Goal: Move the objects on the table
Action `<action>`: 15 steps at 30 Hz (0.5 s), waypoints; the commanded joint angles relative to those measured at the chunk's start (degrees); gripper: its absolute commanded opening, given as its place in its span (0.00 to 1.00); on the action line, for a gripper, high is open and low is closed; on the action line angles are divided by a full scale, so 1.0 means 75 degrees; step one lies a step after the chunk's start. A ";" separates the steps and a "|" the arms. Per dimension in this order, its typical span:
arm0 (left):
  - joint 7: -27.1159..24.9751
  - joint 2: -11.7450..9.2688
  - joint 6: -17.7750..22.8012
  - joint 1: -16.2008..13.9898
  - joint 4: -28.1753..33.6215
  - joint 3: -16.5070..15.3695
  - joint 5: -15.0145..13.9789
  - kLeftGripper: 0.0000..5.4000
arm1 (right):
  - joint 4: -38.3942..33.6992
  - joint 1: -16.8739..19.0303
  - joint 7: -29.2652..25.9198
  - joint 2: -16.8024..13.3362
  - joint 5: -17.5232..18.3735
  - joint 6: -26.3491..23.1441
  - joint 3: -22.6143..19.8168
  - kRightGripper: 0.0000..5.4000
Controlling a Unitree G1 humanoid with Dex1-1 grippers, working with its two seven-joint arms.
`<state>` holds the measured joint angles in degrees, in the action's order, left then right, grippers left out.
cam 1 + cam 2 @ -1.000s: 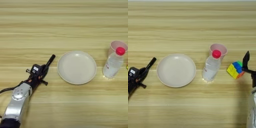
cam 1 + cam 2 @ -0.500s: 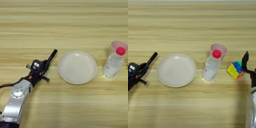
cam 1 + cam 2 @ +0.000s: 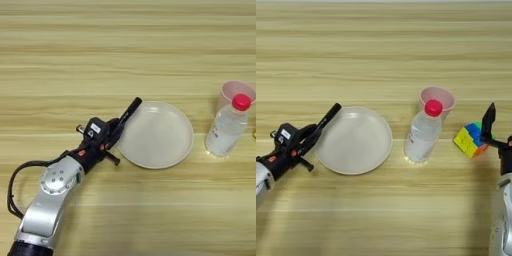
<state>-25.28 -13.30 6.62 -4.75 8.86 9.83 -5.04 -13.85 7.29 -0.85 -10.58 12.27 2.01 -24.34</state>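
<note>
Your left gripper (image 3: 116,131) has the marker pen (image 3: 127,114) clamped between its fingers, which are closed around the pen's lower half. The pen's long axis runs from about 7 o'clock up to 1 o'clock, and its free tip hangs right at the plate's rim at roughly 10 o'clock of the plate (image 3: 167,150). Whether the tip is over the rim or just outside it, you cannot tell from here.

That is the relation to watch: the plate lies at 3 to 4 o'clock from your fingers, just beside them, so any push along the pen's axis would carry the tip past the rim toward 1 o'clock and not onto the plate. If the plate is the goal, my guess is you need to swing toward 3 o'clock and then release.

On the other side, your right gripper (image 3: 491,131) stands at 3 o'clock of the block (image 3: 471,140), with one finger raised beside it; those fingers are parted. The bottle (image 3: 422,133) stands upright between plate and block, with a pink cup (image 3: 438,98) just behind it at 12 o'clock, all on the wooden surface (image 3: 100,50). The right arm is the nearer one for the block and bottle.
</note>
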 commanded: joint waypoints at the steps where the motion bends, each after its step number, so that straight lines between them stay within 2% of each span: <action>1: -0.0118 -0.0063 0.0170 -0.0077 0.0154 0.0204 0.0032 0.14 | -0.0098 -0.0043 0.0058 0.0034 -0.0026 0.0004 0.0039 1.00; 7: -0.0211 -0.0044 0.0207 0.0056 0.0018 0.0471 0.0124 0.14 | -0.0117 -0.0037 0.0084 0.0042 -0.0023 0.0003 0.0056 1.00; 15: -0.0267 -0.0031 0.0241 0.0296 -0.0177 0.0578 0.0127 0.14 | -0.0184 -0.0003 0.0118 0.0074 -0.0036 -0.0009 0.0073 1.00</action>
<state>-27.01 -13.23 7.58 -3.71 8.16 13.83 -4.71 -14.09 7.30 -0.40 -10.37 12.26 2.02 -24.16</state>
